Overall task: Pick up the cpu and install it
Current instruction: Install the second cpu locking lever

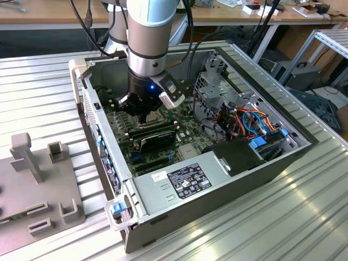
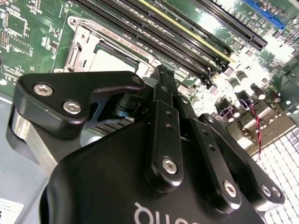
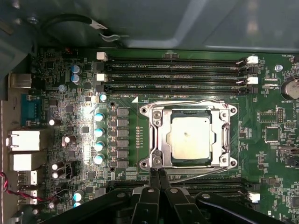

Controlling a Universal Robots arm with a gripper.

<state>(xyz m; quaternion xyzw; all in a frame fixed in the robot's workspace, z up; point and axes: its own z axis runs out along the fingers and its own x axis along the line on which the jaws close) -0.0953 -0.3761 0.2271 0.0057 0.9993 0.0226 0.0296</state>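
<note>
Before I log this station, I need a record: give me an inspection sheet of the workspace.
Surface: ribbed metal table, open computer case on it.
Job's things: cpu lies flat in the socket, frame around it.
Clutter: grey fixture plate at the exterior view's left.
Grippers: gripper above the motherboard, fingertips together beside the socket's corner, holding nothing.
Cables: orange and blue wires inside the case.
Surroundings: benches behind.
</note>
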